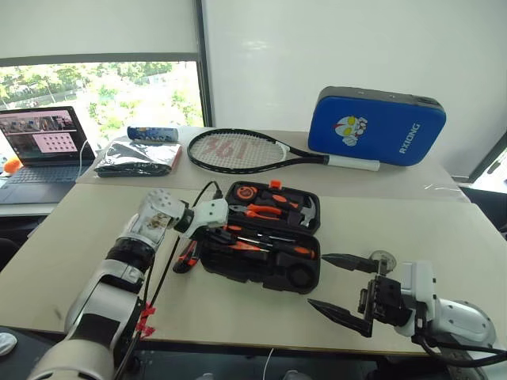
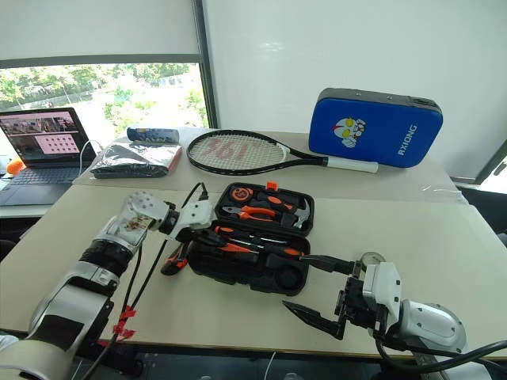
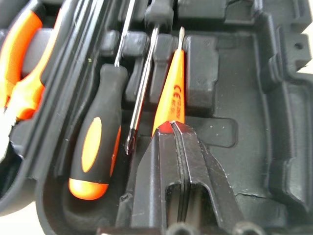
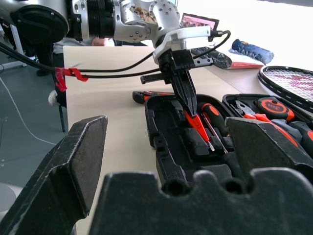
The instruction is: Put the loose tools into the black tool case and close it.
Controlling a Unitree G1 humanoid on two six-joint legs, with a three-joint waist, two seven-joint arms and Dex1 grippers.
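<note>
My left pincer (image 4: 191, 111) is pinched on the butt of the slim orange tester screwdriver (image 3: 171, 95), which lies slanted in the near tray of the open black tool case (image 1: 265, 273), just beside a black-and-orange screwdriver (image 3: 95, 147). If I let go while it sits askew, I judge it could ride up and block the lid. My right pincer (image 1: 342, 289) hangs spread wide, well clear.

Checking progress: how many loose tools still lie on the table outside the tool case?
1: an orange-black tool by the tool case's left side. Others may be hidden.
</note>
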